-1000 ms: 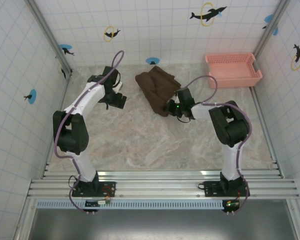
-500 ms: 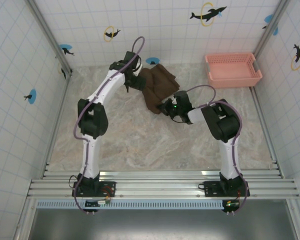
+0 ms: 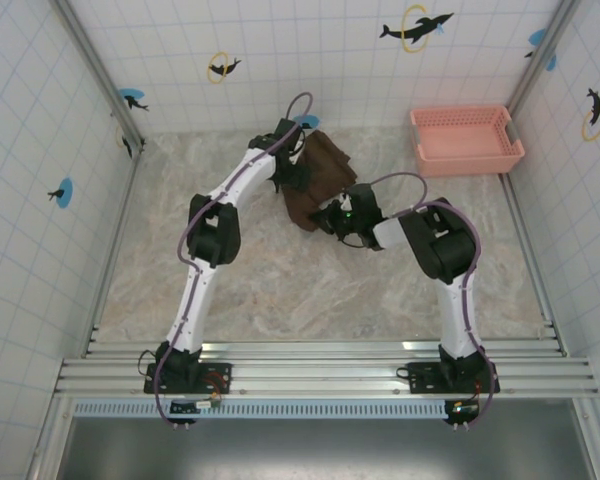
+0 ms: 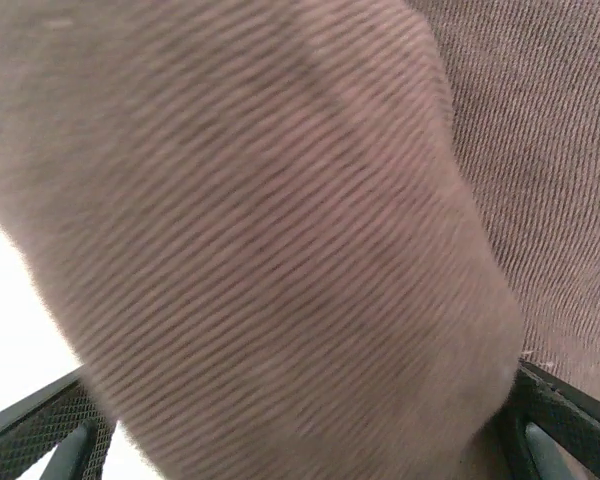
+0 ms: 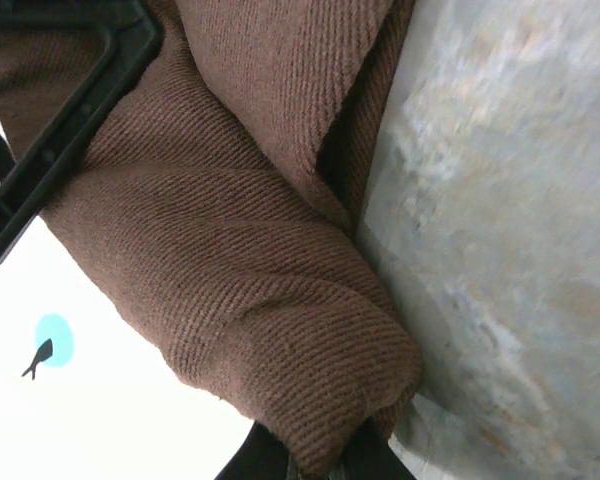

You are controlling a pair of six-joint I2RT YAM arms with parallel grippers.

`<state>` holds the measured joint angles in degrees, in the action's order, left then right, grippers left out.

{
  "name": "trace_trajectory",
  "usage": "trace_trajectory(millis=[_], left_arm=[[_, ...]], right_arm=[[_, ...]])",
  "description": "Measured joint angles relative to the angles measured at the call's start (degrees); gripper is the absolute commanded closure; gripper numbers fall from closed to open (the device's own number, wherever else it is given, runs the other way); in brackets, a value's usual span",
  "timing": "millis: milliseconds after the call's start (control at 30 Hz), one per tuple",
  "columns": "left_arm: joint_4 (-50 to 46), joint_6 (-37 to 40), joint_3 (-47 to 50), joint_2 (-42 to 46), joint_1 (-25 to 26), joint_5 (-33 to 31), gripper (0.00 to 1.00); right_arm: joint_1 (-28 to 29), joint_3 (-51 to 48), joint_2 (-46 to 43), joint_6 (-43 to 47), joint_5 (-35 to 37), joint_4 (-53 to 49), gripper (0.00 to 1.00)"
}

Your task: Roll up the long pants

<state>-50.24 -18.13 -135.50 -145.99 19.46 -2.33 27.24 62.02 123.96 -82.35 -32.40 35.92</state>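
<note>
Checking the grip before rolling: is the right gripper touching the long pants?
Touching. The right wrist view shows the right gripper shut on a fold of the long pants.

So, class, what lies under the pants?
The marbled table lies under the pants and shows around their edges. Anything beneath the bunched folds is covered and cannot be seen.

Lens v. close to the long pants (image 4: 280, 250): brown ribbed cloth, a thick rounded fold bulging across the centre, flatter cloth behind at upper rt. Left gripper (image 4: 300, 440) spread wide, dark fingers (image 4: 570, 420) at bottom-left & bottom-rt corners, fold between them. Blown-out white patch at left edge.
</note>
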Motion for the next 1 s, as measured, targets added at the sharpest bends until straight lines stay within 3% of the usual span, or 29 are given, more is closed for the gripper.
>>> trace_trajectory(millis=[300,333,367,400,433,500,533,633,767,867,1000], left_arm=[[-0.72,-0.15,7.65,2.32,1.27,-4.26,0.03],[-0.96,-0.20,8.28,2.62,1.29,-4.31,0.10],[-1.20,-0.22,8.81,2.97,1.36,-4.44,0.28],[-1.55,-0.39,9.38,3.28,1.44,-4.48,0.57],[-1.70,-0.39,10.38,3.78,1.55,-4.37,1.00],[-1.81,-0.42,12.94,5.55,2.05,-4.66,1.00],[-1.66,-0.39,14.69,6.86,2.36,-4.81,1.00],[-0.48,-0.11,20.17,10.43,2.64,-5.73,1.00],[-0.20,-0.07,24.33,13.05,2.01,-5.68,1.00],[-1.53,0.04,25.55,14.01,1.64,-5.51,1.00],[-2.93,0.00,27.71,15.61,1.53,-5.44,1.00]], right_arm=[[3.72,-3.02,-1.36,1.64,-2.01,0.42,1.00],[4.00,-3.65,-1.81,1.75,-1.95,0.50,1.00],[4.22,-4.22,-2.36,1.99,-1.86,0.44,1.00],[4.44,-4.87,-2.99,2.45,-1.77,0.15,1.00],[4.70,-5.51,-3.96,3.32,-1.64,-0.76,1.00],[5.20,-5.66,-6.40,7.28,-1.01,-5.40,0.74],[5.55,-4.81,-8.17,10.99,-0.11,-10.16,0.67],[7.58,-1.20,-14.21,25.14,4.52,-30.12,0.63],[12.72,2.62,-23.58,42.82,20.17,-50.40,0.39],[18.27,5.05,-30.71,53.94,32.20,-58.86,0.34],[26.14,6.21,-36.09,61.99,42.05,-62.51,0.34]])
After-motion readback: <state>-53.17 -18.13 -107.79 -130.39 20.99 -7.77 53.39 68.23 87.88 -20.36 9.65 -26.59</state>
